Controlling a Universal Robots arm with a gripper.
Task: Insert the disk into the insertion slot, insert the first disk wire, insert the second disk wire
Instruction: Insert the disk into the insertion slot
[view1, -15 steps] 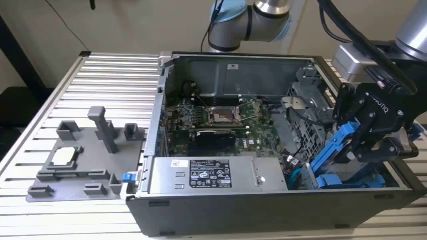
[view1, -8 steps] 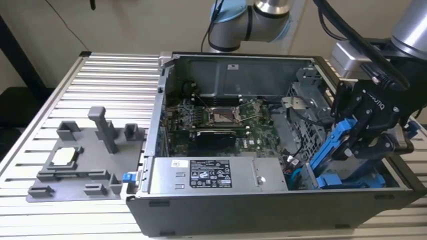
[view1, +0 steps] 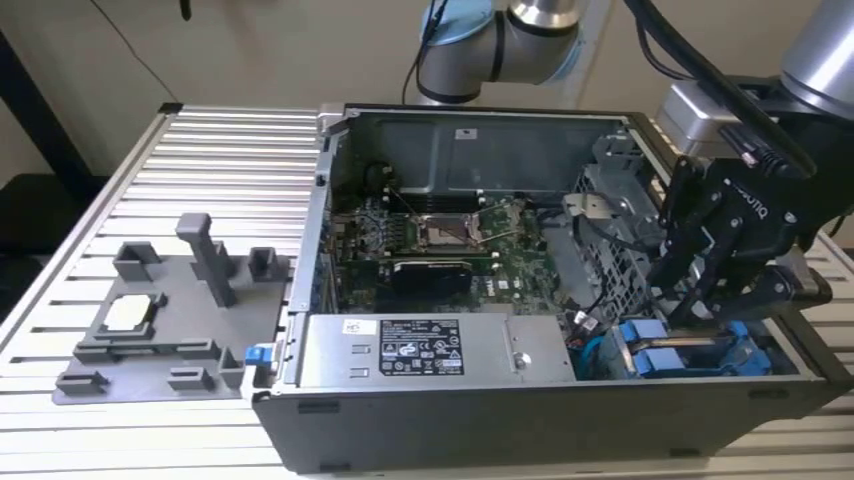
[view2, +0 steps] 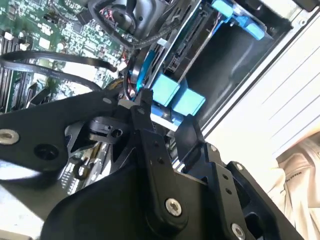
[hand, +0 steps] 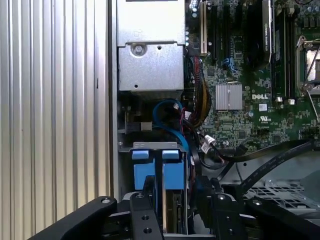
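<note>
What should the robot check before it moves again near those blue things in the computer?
1. The computer case is open: ok.
2. The tool is at the insertion slot: ok.
3. The disk is pushed fully in: cannot tell.
4. The black cables are well away from the tool: not ok, they lie close beside it.
5. The grey fixture tray is out of the way: ok.

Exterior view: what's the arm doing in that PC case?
One arm is working inside the open PC case on the slatted table. Its gripper hangs at the case's corner on the exterior view's right, just above the blue-framed disk, which appears seated in the insertion slot. The grey fixture tray lies beside the case. Whether the disk wires are plugged in, I cannot tell.
</note>
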